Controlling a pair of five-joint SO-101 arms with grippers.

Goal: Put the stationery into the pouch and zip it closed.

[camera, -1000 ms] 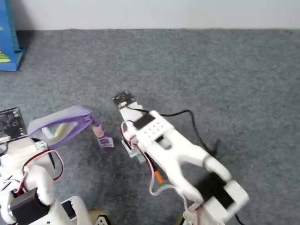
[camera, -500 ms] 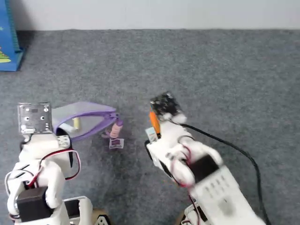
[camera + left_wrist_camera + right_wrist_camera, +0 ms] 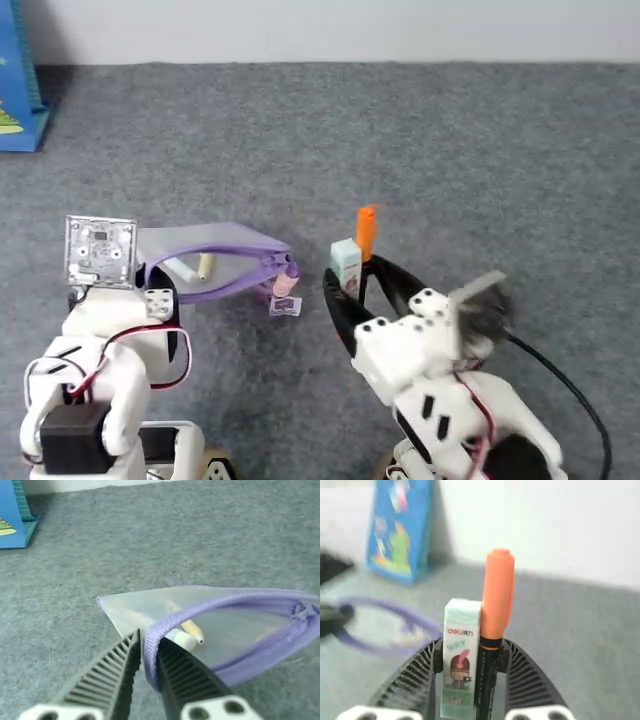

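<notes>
A translucent purple pouch (image 3: 215, 262) lies open on the grey carpet, with a pencil (image 3: 189, 627) and a white stick (image 3: 177, 639) inside. My left gripper (image 3: 147, 642) is shut on the pouch's purple zipper rim (image 3: 155, 640); in the high view it (image 3: 160, 292) sits at the pouch's left end. My right gripper (image 3: 355, 282) stands just right of the pouch's zipper end. It is shut on a pale green eraser (image 3: 460, 655) and an orange marker (image 3: 495, 610), both upright. The eraser (image 3: 345, 264) and marker (image 3: 366, 230) stick up above the fingers. The pouch (image 3: 380, 630) shows blurred beyond them.
A pink charm and tag (image 3: 285, 295) hang from the zipper end between pouch and right gripper. A blue box (image 3: 18, 90) stands at the far left by the white wall. Open grey carpet (image 3: 480, 150) stretches behind and to the right.
The left arm has carried the pouch to the right. The right arm has swung round from low beside the pouch, and now holds eraser and marker upright.
</notes>
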